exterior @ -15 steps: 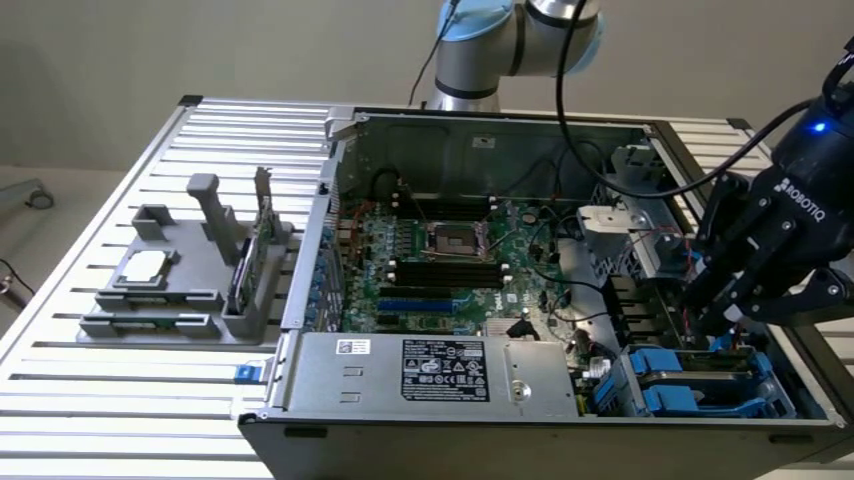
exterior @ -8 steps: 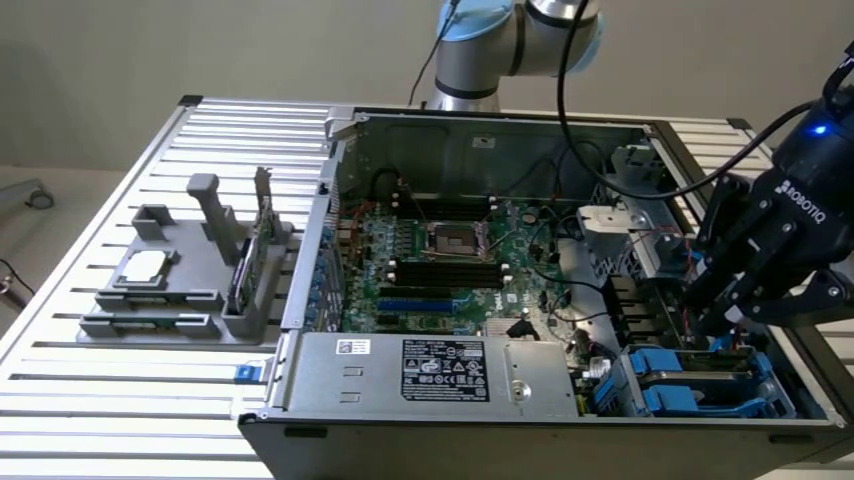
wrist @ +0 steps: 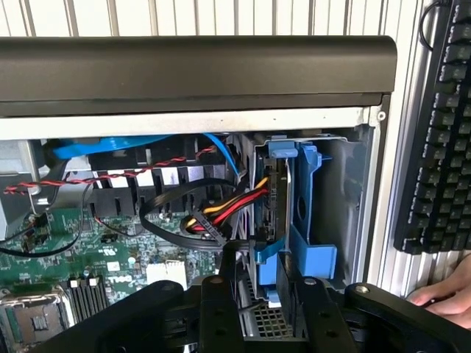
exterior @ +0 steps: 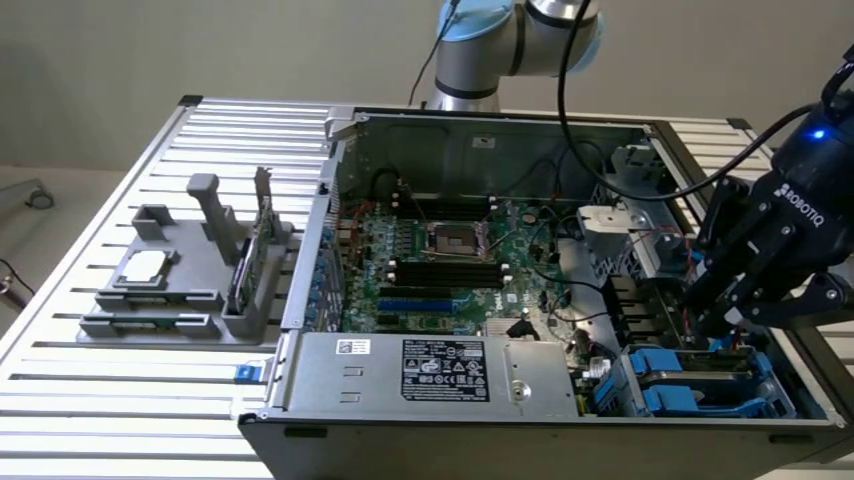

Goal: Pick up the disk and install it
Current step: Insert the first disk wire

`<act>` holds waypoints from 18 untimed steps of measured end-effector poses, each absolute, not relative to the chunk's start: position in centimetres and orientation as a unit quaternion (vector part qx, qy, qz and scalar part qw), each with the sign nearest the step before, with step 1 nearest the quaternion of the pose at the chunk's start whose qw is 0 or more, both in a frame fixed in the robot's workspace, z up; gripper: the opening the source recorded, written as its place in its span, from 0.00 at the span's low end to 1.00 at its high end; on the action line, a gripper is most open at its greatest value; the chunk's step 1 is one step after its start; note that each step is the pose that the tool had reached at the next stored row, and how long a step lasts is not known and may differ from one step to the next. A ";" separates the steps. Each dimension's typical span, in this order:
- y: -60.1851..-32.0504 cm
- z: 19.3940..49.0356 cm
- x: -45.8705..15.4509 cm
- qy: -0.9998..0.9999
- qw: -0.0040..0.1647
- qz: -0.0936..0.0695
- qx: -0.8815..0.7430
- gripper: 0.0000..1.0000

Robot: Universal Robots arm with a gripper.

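- One black gripper (exterior: 717,325) hovers half open, holding nothing, above the silver-grey disk in its blue plastic carrier (exterior: 697,378).
- Disk sits in the open grey computer case's (exterior: 400,375) corner bay.

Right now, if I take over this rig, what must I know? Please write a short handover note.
Gripper: low over the drive bay, right at the disk; whether it grips does not show.
Disk: on edge in the bay, in its blue carrier.
Done: disk brought into the bay.
Left: full seating cannot be confirmed.
Note: a person's hand rests outside the case, by the keyboard.
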State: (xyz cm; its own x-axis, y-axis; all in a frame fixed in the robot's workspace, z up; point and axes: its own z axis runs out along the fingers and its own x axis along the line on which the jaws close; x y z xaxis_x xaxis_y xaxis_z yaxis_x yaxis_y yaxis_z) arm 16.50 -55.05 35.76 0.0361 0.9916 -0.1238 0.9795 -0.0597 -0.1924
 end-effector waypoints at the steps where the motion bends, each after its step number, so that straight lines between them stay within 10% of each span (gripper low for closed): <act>1: -55.0 35.7 16.5 -0.685 0.027 0.112 -0.719 0.36; 18: -54.8 35.6 16.2 -0.685 0.027 0.111 -0.719 0.36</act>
